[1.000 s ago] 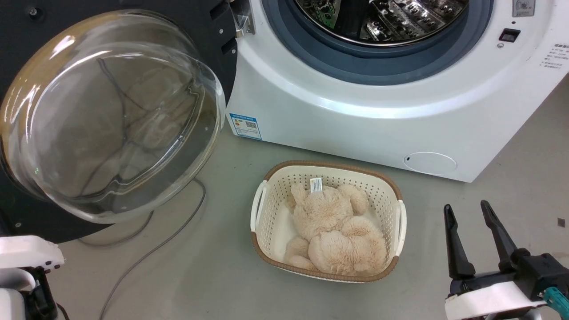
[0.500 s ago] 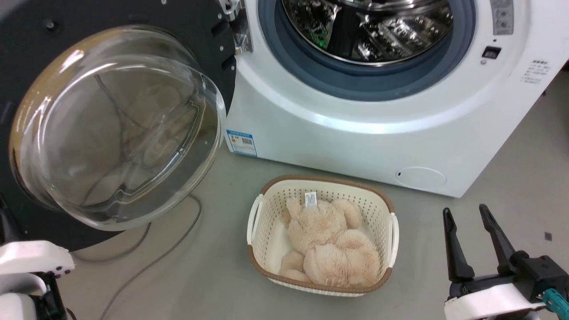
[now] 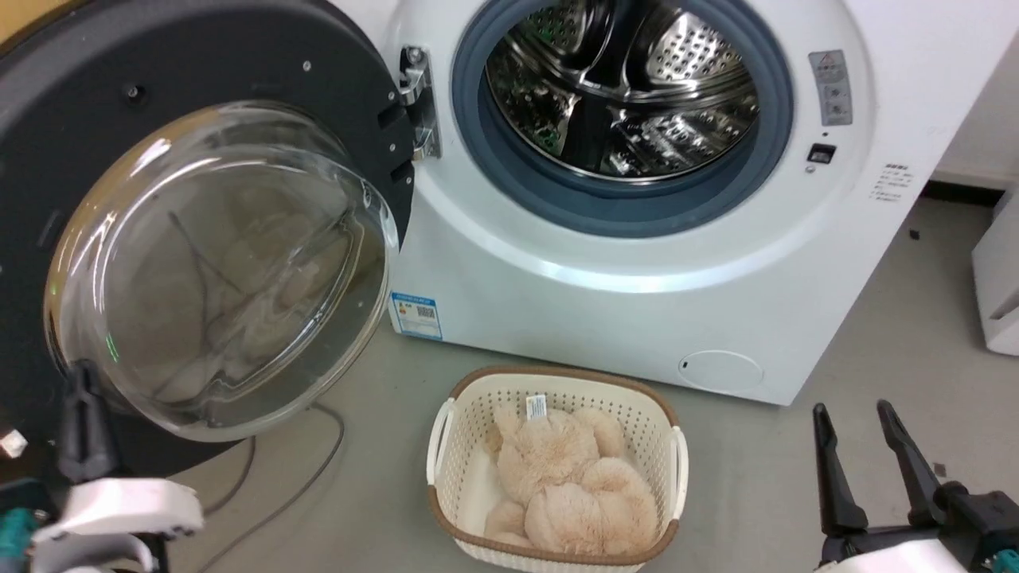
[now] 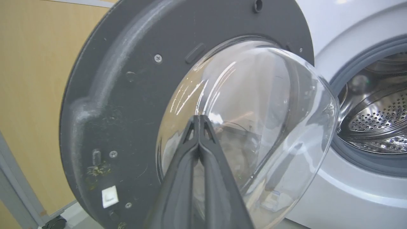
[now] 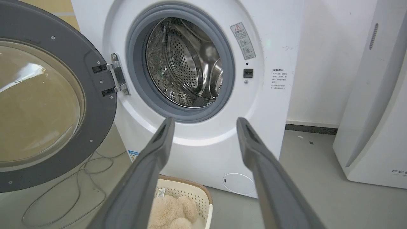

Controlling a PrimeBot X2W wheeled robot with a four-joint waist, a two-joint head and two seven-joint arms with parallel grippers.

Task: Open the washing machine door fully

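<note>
Nearest, the left gripper (image 4: 198, 119) has its two fingers pressed together with nothing between them, tips just in front of the door's glass bowl (image 3: 215, 270); whether they touch the glass I cannot tell. The right gripper (image 3: 852, 410) points forward, level, well above the floor, fingers spread wide and empty, well apart from everything. Between the two sits a basket (image 3: 557, 374) with a plush toy (image 3: 565, 485) in it, and a cable (image 3: 302, 477) trails under the door.

The washing machine door (image 3: 239, 79) is swung out to the left of the washing machine (image 3: 605, 294), hanging on its hinge (image 3: 418, 103), with the drum (image 3: 629, 103) wide open to view. It looks close to its limit, so what remains is probably a short push. Better to press with the closed fingers on the black ring, far from the hinge, than on the slippery bulging glass, follow the door's arc, go slowly, and ease off once the hinge resists
</note>
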